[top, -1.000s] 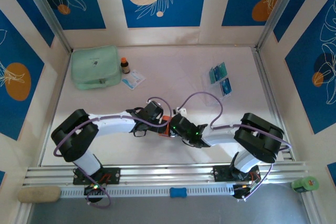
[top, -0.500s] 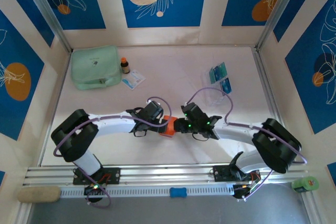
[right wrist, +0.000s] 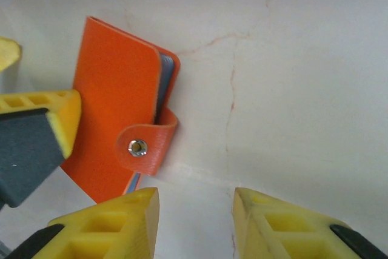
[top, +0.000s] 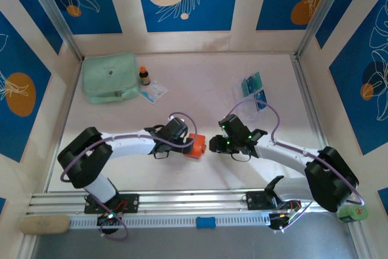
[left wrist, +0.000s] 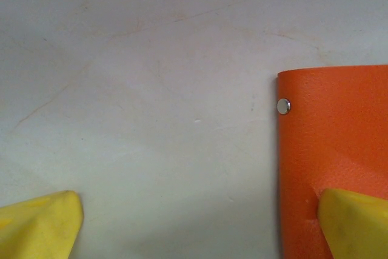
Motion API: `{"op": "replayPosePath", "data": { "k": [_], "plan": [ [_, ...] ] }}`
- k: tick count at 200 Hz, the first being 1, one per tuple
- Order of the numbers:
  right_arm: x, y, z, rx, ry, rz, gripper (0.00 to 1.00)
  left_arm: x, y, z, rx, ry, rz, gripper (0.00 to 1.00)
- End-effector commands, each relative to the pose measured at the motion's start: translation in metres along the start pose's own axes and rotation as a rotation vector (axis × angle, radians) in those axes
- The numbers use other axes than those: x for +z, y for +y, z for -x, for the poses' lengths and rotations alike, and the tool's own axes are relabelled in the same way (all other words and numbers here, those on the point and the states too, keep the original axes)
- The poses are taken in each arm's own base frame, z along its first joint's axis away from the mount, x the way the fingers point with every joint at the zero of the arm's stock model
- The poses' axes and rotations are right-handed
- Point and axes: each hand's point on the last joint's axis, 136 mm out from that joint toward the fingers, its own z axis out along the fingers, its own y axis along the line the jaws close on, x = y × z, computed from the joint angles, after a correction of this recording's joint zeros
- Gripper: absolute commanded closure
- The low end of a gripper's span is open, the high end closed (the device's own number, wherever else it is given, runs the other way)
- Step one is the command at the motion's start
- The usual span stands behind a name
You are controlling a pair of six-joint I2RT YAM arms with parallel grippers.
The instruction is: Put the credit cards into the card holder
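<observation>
Lying flat on the pale desk (top: 200,71), the small square orange-red fold-over card holder (top: 195,145) sits near the middle, toward the near edge, between the two tools.

The top view alone takes in the thin teal and blue credit cards (top: 253,84), far right on the desk and well apart from the holder. At the far left are a mint-green zip pouch (top: 109,77), a small brown bottle with an orange cap (top: 144,76) and a white-and-blue flat packet (top: 154,92).

The right wrist view adds detail. The holder is folded over, pale blue pocket edges show at its open side, and a tab with a metal snap (right wrist: 138,147) curls round that side. The left wrist view shows a round metal stud (left wrist: 283,106) near one corner.

The left arm stretches low from its near-left base. The left tool (left wrist: 197,225) is spread wide, one yellow fingertip (left wrist: 354,222) over the holder's cover, the other over bare desk. The right arm elbows out to the near right and reaches back leftward. The right tool (right wrist: 194,222) is just beside the holder, its fingers partly apart with only bare desk between them.

The cards' markings are too small to read.
</observation>
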Motion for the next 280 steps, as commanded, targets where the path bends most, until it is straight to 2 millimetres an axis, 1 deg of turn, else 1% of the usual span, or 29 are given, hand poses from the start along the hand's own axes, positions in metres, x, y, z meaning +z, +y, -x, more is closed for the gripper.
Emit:
{"op": "replayPosePath", "data": {
  "k": [1, 29, 69, 95, 127, 151, 173, 186, 206, 241, 280],
  "plan": [
    [0.000, 0.009, -0.012, 0.021, 0.075, 0.011, 0.62, 0.004, 0.006, -0.028, -0.028, 0.074, -0.001, 0.00],
    [0.001, 0.022, -0.011, -0.001, 0.096, 0.026, 0.61, 0.002, 0.002, -0.037, -0.094, 0.061, -0.026, 0.00],
    [0.003, 0.032, -0.004, -0.028, 0.112, 0.003, 0.59, 0.001, -0.012, -0.047, -0.122, 0.049, -0.037, 0.00],
    [0.006, 0.031, 0.001, -0.037, 0.124, -0.035, 0.58, 0.001, -0.017, -0.052, -0.112, 0.053, -0.009, 0.00],
    [0.014, 0.026, -0.001, -0.036, 0.157, -0.074, 0.58, 0.001, -0.020, -0.055, -0.125, 0.046, 0.019, 0.00],
    [0.019, 0.027, -0.005, -0.030, 0.170, -0.072, 0.59, -0.008, -0.020, -0.047, -0.123, 0.010, 0.025, 0.00],
    [0.021, 0.026, -0.007, -0.022, 0.172, -0.065, 0.59, -0.023, -0.020, -0.030, -0.093, -0.037, 0.031, 0.00],
    [0.022, 0.027, -0.006, -0.022, 0.169, -0.066, 0.60, -0.030, -0.021, -0.021, -0.073, -0.058, 0.036, 0.00],
    [0.022, 0.030, -0.002, -0.023, 0.158, -0.058, 0.60, -0.037, -0.023, -0.013, -0.051, -0.074, 0.040, 0.00],
    [0.020, 0.039, 0.002, -0.039, 0.145, -0.045, 0.59, -0.038, -0.024, -0.010, -0.045, -0.080, 0.039, 0.00],
    [0.021, 0.041, 0.006, -0.042, 0.135, -0.048, 0.58, -0.038, -0.022, -0.012, -0.047, -0.082, 0.042, 0.00]
  ]
}}
